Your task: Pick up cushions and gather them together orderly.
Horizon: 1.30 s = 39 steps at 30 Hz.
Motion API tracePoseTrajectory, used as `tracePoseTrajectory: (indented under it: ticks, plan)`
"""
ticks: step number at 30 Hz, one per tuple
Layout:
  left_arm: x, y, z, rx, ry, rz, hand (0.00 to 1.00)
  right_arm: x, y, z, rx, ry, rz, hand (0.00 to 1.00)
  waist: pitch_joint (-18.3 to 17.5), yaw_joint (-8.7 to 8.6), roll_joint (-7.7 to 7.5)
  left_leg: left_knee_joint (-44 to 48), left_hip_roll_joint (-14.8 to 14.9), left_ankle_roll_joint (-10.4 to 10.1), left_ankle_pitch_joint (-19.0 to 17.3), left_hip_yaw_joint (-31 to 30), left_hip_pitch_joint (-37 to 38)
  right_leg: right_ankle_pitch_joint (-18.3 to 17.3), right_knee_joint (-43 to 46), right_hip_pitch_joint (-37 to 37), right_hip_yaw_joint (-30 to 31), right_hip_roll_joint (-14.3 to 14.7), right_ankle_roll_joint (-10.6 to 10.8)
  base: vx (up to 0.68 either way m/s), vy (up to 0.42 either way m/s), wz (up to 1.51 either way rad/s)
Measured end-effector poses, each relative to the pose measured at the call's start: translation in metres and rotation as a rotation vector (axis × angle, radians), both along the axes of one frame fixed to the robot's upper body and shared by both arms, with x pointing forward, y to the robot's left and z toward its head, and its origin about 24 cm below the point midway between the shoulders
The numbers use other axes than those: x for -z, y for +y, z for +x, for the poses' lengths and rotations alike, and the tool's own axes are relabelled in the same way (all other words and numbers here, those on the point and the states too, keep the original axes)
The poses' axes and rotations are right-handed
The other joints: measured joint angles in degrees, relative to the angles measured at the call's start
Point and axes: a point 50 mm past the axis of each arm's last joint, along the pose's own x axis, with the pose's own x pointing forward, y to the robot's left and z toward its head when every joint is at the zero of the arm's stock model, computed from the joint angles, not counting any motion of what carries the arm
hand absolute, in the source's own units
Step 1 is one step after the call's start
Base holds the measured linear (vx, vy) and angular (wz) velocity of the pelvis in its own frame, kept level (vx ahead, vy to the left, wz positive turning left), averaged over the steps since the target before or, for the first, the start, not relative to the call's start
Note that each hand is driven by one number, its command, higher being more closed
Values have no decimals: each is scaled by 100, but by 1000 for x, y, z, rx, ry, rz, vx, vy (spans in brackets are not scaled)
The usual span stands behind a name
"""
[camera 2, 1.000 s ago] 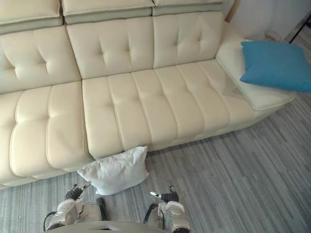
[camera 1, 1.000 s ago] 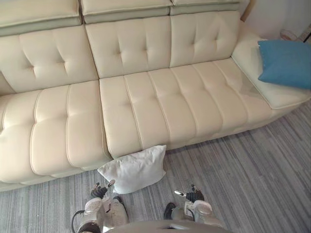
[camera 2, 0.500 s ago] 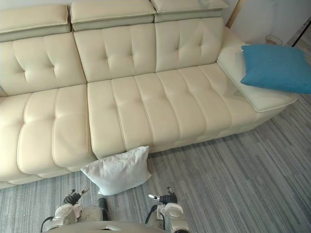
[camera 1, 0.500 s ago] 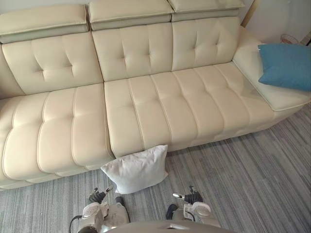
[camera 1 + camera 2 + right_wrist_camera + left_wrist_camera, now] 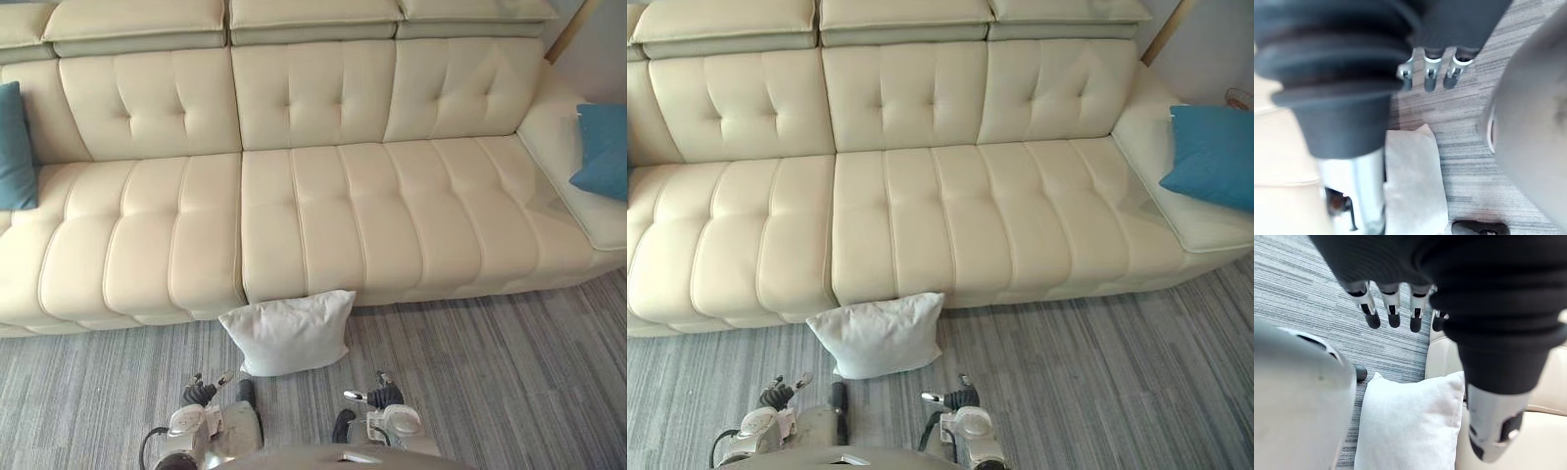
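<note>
Both empty — left hand [image 5: 1416, 316] and right hand [image 5: 1429, 78] hang low, fingers straight, near white cushion [image 5: 289, 333].

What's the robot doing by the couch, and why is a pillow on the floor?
The robot faces a cream sofa and is meant to gather the cushions. A white cushion lies on the grey carpet against the sofa's front, right ahead of the robot. One blue cushion sits at the sofa's left end and another blue cushion at its right end. The left hand and right hand hang low, fingers open, holding nothing. No cushion is picked up yet.
</note>
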Motion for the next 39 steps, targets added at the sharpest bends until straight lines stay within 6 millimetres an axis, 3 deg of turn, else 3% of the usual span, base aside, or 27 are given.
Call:
tracePoseTrajectory:
  ticks: [4,8,10,12,16,19,22,23,30,36,38,39]
  plan:
    - [-13,2,26,-13,-87,10,0,-17,6,32,-65,-97,-20,0,313,-8,-37,547,1,27,-118,-191,-709,-348,394,-567,240,15,43,-210,-2,15]
    - [-31,2,56,-35,-195,10,0,-45,9,67,-87,-241,-53,0,770,-16,44,584,-2,-29,72,-348,-1165,-463,866,-1136,314,72,-10,-210,-56,17]
    - [-51,5,82,-64,-298,11,0,-71,-2,93,-65,-355,-97,0,986,-53,78,587,6,-31,268,-393,-1729,-480,1251,-1855,349,90,-60,-244,-97,11]
    - [-61,7,95,-75,-343,16,0,-83,-9,105,-30,-404,-111,0,1088,-55,95,567,22,-33,323,-394,-1979,-477,1366,-2163,368,111,-72,-151,-81,9]
    - [-111,20,145,-175,-552,0,0,-135,-20,151,129,-578,-68,0,1560,-166,125,753,172,-13,498,-375,-2874,-406,1803,-3200,523,274,-207,-135,-94,-3]
    - [-130,26,161,-253,-624,-31,0,-159,-24,169,183,-654,-38,0,1666,-199,131,1050,218,11,598,-380,-3375,-446,2145,-3744,593,290,-266,-50,-31,-10]
    - [-165,32,185,-305,-733,-57,0,-203,-27,193,238,-774,-9,0,1969,-239,137,1523,243,54,624,-414,-4051,-466,2624,-4431,646,287,-293,-42,-40,3]
    - [-181,35,194,-312,-784,-56,0,-228,-26,205,241,-840,6,0,2038,-272,126,1732,274,51,626,-440,-4419,-483,2820,-4779,645,289,-310,-40,-28,3]
    - [-240,37,221,-304,-956,-53,0,-316,-13,230,231,-1063,32,0,2096,-285,127,2153,279,58,595,-560,-5412,-613,3417,-5783,644,247,-277,-71,-24,7]
    - [-287,34,233,-277,-1092,-28,0,-352,-3,238,235,-1134,74,0,2109,-290,125,1931,282,69,719,-508,-5764,-594,3476,-6217,630,221,-272,-65,-37,14]
    - [-295,33,235,-273,-1107,-18,0,-361,3,238,224,-1157,79,0,2109,-286,125,1932,291,76,819,-534,-5828,-595,3486,-6272,604,228,-278,-23,-39,3]
    - [-300,31,237,-271,-1117,-12,0,-369,8,238,208,-1178,77,100,2109,-298,125,1939,292,84,842,-534,-5881,-599,3491,-6318,608,228,-280,0,0,0]
